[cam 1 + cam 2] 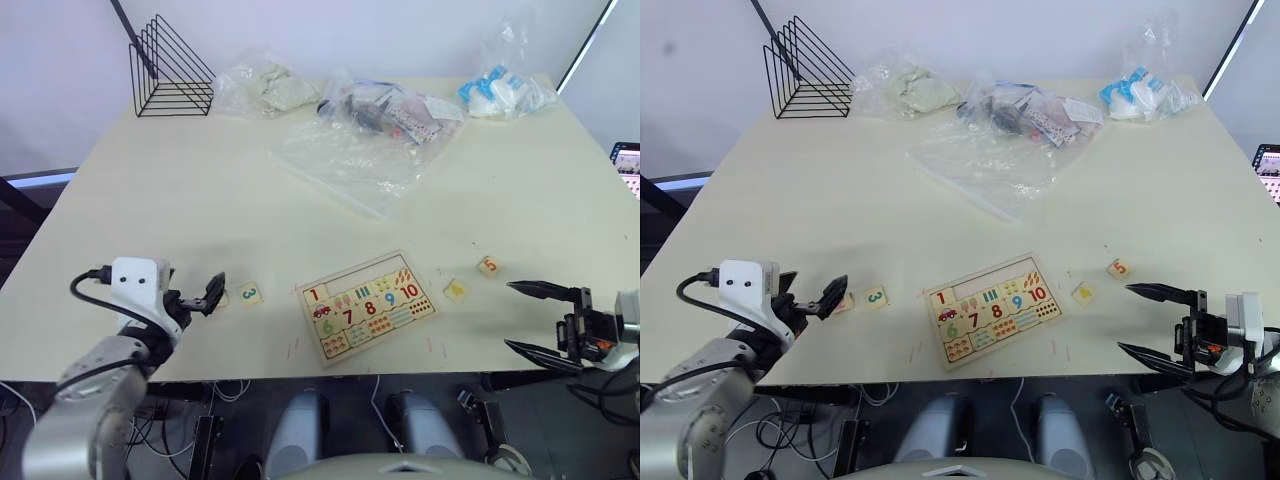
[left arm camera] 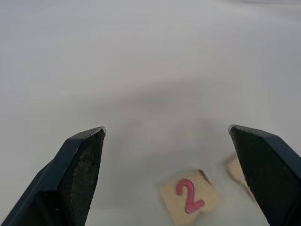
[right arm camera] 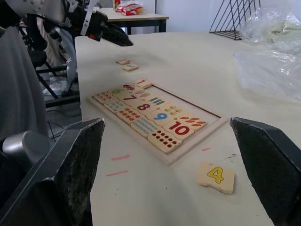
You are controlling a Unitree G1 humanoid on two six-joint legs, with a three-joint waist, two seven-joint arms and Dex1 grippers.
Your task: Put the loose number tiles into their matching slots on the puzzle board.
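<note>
Apparently the pick-up step is in hand: left of the puzzle board [image 1: 366,304], the left claw [image 1: 208,294] hangs with fingers apart over the 2 tile [image 2: 190,200] and must drop to grip it. Near the desk's [image 1: 180,200] front edge, the pale board shows bare slots [image 1: 985,277] along its top row. The right claw [image 1: 1155,320] gapes empty.

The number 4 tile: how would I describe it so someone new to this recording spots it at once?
Start at the puzzle board near the table's front edge, then look just off its right end, toward the right pincer. The number 4 tile lies flat there, a pale wooden square with a yellow digit. The number 5 tile, farther back and right, has an orange digit.
</note>
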